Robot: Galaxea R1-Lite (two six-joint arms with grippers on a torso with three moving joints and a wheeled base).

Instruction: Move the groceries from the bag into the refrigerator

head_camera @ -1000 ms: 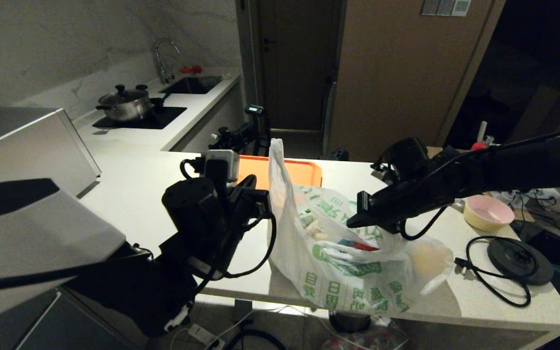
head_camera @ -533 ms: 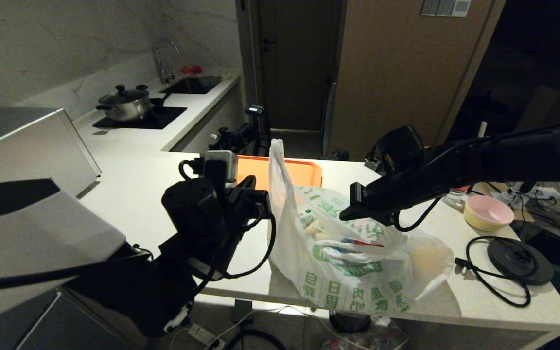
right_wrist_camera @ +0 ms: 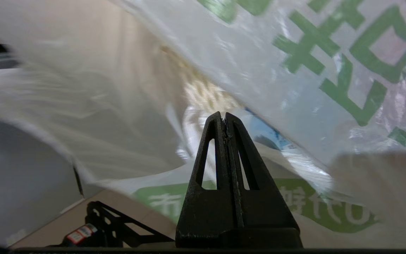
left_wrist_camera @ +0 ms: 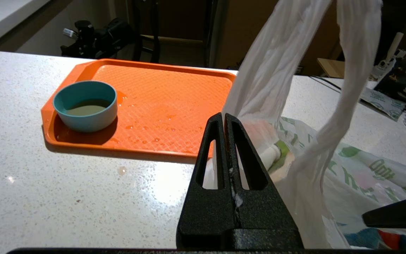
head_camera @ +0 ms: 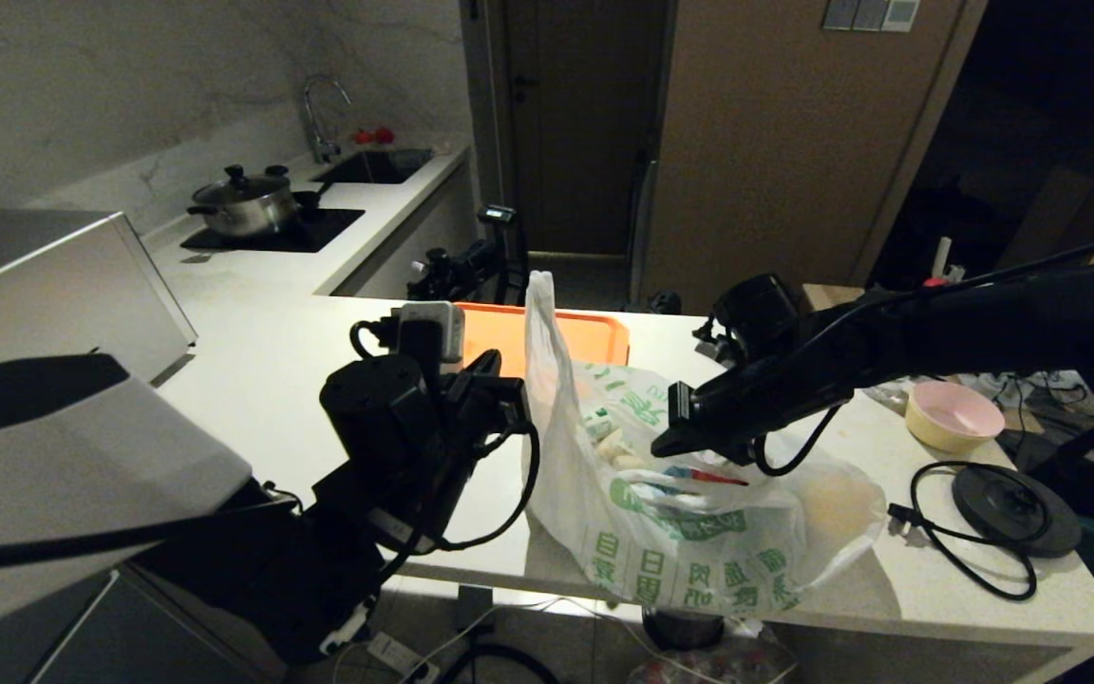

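On the counter, the left gripper [left_wrist_camera: 225, 118] is shut on nothing beside the bag [head_camera: 689, 532] handle; the clenched, empty right gripper [head_camera: 663, 445] must open inside for groceries [head_camera: 618, 446].

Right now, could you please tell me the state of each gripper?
Left gripper: shut, empty, beside the bag's raised handle.
Right gripper: shut, empty, at the bag's mouth.

White, green-lettered bag [head_camera: 689, 532]; orange tray [left_wrist_camera: 160, 102]
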